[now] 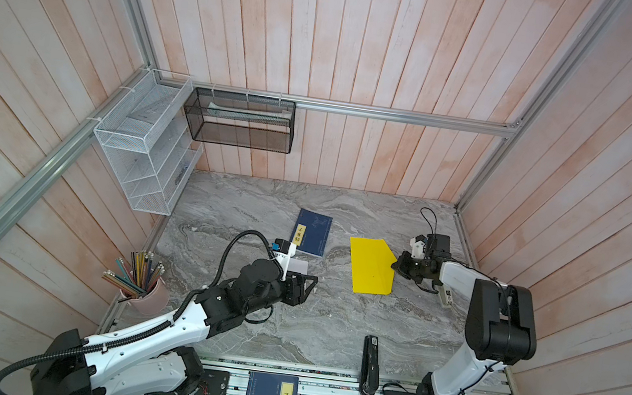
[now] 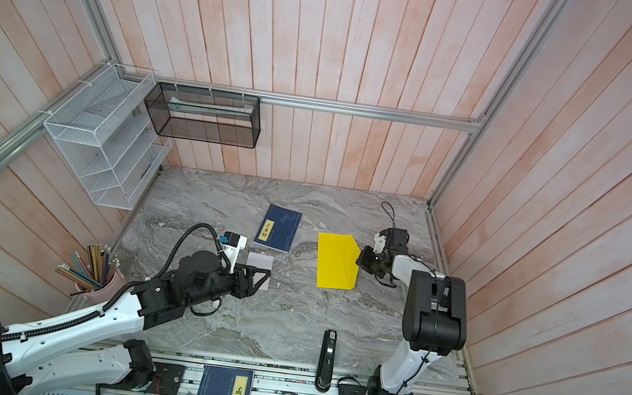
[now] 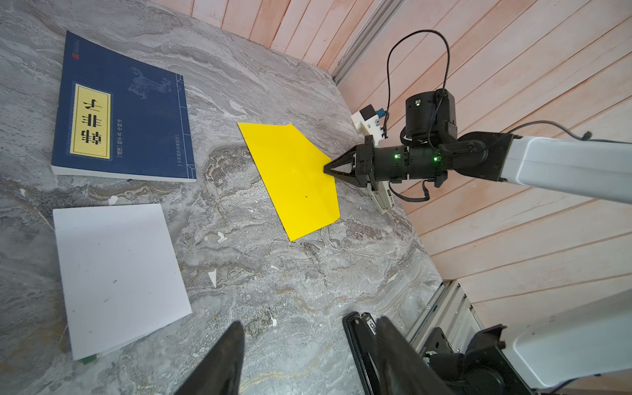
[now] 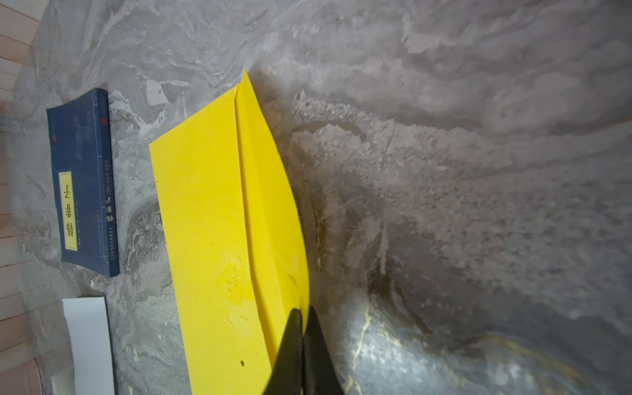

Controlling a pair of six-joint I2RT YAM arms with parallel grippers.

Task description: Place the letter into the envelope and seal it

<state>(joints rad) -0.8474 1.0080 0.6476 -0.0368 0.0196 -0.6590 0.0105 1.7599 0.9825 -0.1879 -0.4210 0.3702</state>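
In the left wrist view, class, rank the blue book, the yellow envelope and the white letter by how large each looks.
1. blue book and letter: look alike, and the letter lies nearer the camera, so unranked.
2. envelope: smallest-looking.

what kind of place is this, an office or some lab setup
Most likely a lab test cell dressed as a desk: a grey marble-look tabletop boxed in by pink plank walls on an aluminium frame, with a pink cup of pencils, wire mesh wall organisers and a dark blue book.
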